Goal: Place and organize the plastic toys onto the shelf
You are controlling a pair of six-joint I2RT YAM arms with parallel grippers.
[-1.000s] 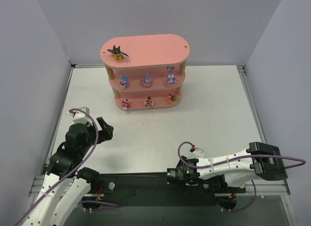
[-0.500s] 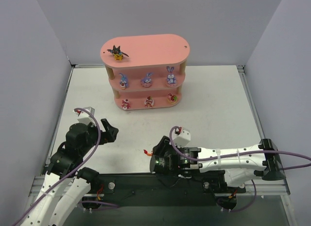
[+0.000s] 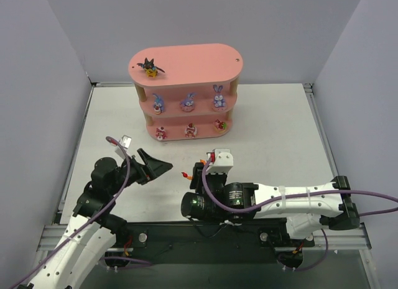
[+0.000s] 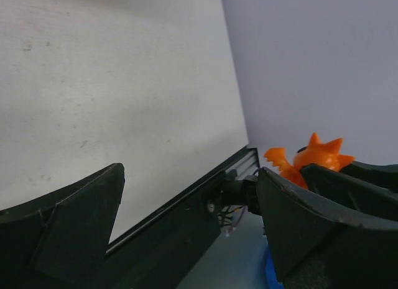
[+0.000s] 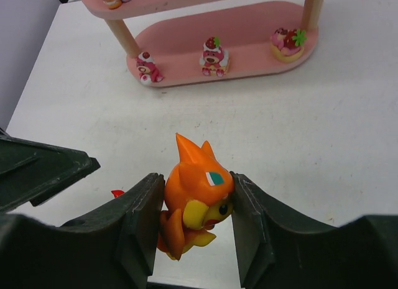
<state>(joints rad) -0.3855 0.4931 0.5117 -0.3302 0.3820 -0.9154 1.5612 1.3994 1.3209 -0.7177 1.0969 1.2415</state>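
Two fingers of the right gripper clamp the orange figurine by its flanks. A second ago this arm reached in low near the table; now it is raised, a little further forward and left. The figurine's long axis runs along the fingers, its horn pointing past the tips toward the shelf beyond. The left gripper, just beside, gapes empty and has swung nearer.
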